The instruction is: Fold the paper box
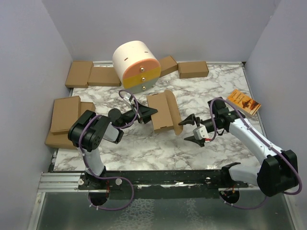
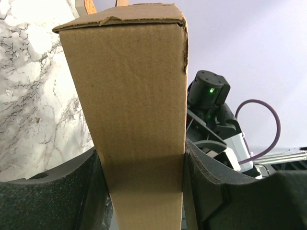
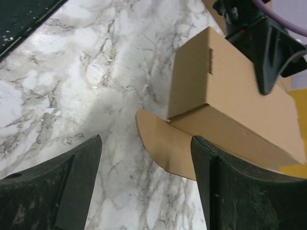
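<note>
Paper box (image 1: 162, 112) is over the middle of the marble surface (image 1: 144, 143), partly assembled, w/ one rounded flap (image 3: 163, 139) hanging open on the side facing the R gripper (image 1: 190, 130). L gripper (image 1: 150, 114) is clamped on the box's L end. In the L wrist view the cardboard fills the gap btwn both fingers (image 2: 72, 191), touching each. R gripper hovers just beside the box's R edge, jaws spread wide w/ nothing held, not touching the box. At the back: a rounded cream/orange/yellow drawer unit (image 1: 136, 64), w/ flat cardboard boxes (image 1: 79, 73) either side of it and more stacked at far L. Orange booklet (image 1: 243, 102) lies near the R edge.
</note>
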{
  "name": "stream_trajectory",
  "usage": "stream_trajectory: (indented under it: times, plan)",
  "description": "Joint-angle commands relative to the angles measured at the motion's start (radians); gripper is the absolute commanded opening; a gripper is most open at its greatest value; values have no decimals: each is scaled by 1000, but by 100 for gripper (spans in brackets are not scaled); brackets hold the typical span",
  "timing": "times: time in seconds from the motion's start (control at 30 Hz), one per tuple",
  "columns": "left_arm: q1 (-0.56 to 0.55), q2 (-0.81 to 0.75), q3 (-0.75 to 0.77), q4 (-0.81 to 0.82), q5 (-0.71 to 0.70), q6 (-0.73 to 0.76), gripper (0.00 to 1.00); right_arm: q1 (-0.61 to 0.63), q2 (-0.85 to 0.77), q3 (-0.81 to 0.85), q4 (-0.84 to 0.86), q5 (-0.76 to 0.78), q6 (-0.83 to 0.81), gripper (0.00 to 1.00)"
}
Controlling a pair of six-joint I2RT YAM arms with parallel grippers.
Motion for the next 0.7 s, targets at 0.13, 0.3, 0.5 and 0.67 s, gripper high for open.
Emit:
stream_trajectory:
  times: [0.13, 0.3, 0.5, 0.67]
  plan:
    - [4, 22, 5, 248, 30, -12, 31, 49, -17, -44, 152, 59, 104, 64]
    - [4, 27, 13, 248, 41, -15, 31, 50, -6, -31, 201, 59, 149, 57]
    - [3, 31, 14, 248, 44, -18, 31, 57, -2, -32, 203, 41, 157, 52]
    - [3, 33, 14, 249, 46, -16, 31, 61, -6, -46, 197, 21, 157, 48]
